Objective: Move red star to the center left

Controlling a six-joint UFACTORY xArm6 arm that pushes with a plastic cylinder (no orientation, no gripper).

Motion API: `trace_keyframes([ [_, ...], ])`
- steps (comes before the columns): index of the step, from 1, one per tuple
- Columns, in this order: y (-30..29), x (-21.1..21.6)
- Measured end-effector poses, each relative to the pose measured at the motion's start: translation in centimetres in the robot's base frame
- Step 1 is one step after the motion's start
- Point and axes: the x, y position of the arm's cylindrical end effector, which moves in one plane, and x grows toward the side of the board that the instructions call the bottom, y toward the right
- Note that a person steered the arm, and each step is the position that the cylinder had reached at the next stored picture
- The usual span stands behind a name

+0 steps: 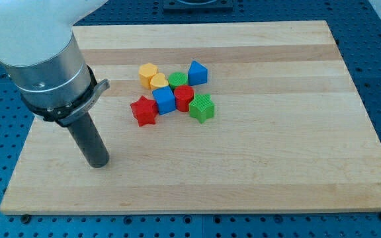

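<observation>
Wooden board (256, 178) carries everything, and at its left our arm stands with my tip (98, 164) resting on the near-left part, well apart from the blocks; we carry no gripper, only a plain rod, holding nothing. Moving right, the red star (143, 110) sits at the cluster's left edge, touching the blue cube (165, 100). Behind lie a yellow block (148, 72) and a yellow heart (158, 81), then a green block (178, 80), a red block (184, 96), a blue block (198, 72) and a green star (202, 108). We judge the star's open left side leaves its path clear, but our tip must first get round to its right.
</observation>
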Motion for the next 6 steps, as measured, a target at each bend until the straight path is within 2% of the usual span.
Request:
trace_keyframes([
  [4,0.0,-0.2],
  [6,4.4,-3.7],
])
